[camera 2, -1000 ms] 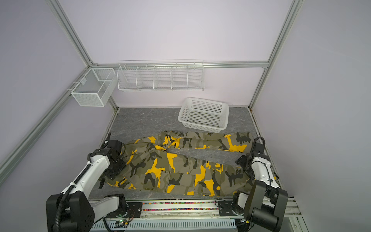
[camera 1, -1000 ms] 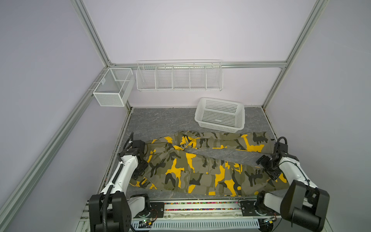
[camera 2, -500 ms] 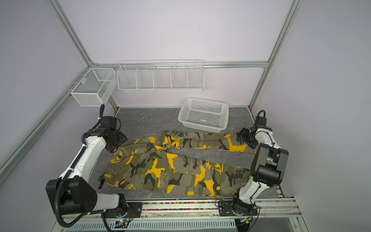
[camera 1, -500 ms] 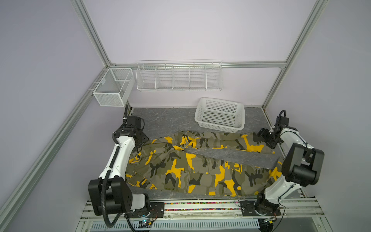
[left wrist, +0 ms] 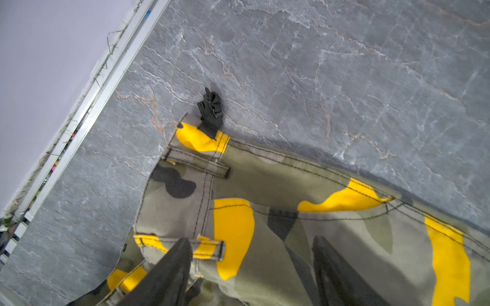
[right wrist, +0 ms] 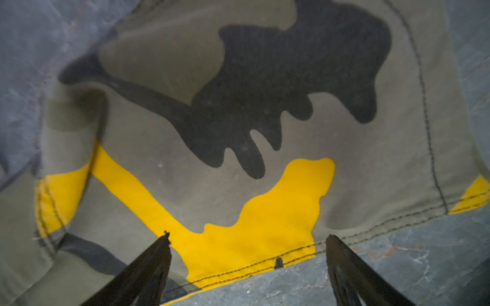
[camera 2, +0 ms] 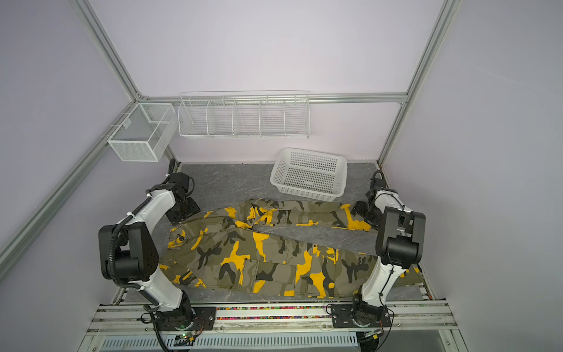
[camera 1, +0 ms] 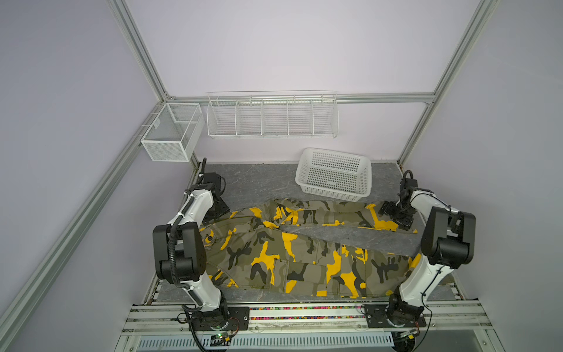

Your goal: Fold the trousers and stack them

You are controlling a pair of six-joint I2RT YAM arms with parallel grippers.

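The trousers [camera 1: 289,259] lie flat across the bench [camera 1: 259,183], waist toward the left edge. Both legs splay out toward the right edge, with bare bench between them. The left fingers [left wrist: 169,273] stand wide over the waist end near its far corner, gripping nothing. The right fingers [right wrist: 143,267] gape wide too, straddling the hem of the far leg, and nothing's held there either. Here's the danger, I reckon: close too shallow and they pinch one layer only, so the leg peels open on the lift. That far leg runs just beside the white basket [camera 1: 335,176], and a loose swing could clip it. The near leg's end lies by the right arm [camera 1: 444,240], which might drag the cloth.
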